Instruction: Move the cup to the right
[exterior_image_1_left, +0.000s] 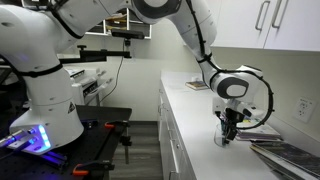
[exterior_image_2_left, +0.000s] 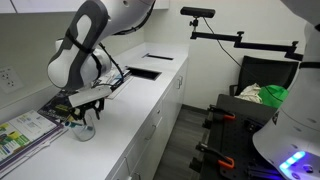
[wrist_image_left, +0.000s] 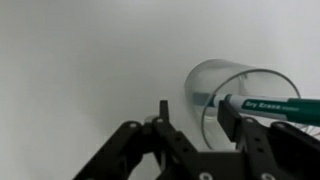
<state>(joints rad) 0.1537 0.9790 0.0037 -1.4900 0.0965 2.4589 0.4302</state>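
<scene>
The cup (wrist_image_left: 255, 85) is small and translucent, with a green dry-erase marker (wrist_image_left: 268, 104) standing in it. It stands on the white counter in both exterior views (exterior_image_1_left: 223, 139) (exterior_image_2_left: 84, 131), next to the magazines. My gripper (wrist_image_left: 197, 112) is open and right over the cup. One finger is outside the cup's wall and the other is at or inside its rim by the marker, so the wall lies between the fingers. In both exterior views the gripper (exterior_image_1_left: 231, 127) (exterior_image_2_left: 86, 115) points down onto the cup and hides part of it.
A flat stack of magazines (exterior_image_1_left: 286, 152) (exterior_image_2_left: 24, 131) lies beside the cup by the wall. The white counter (exterior_image_1_left: 190, 100) (exterior_image_2_left: 140, 110) runs on away from the cup, with a dark inset (exterior_image_2_left: 143, 72) and a flat item (exterior_image_1_left: 196, 86) farther along. Cabinets hang above.
</scene>
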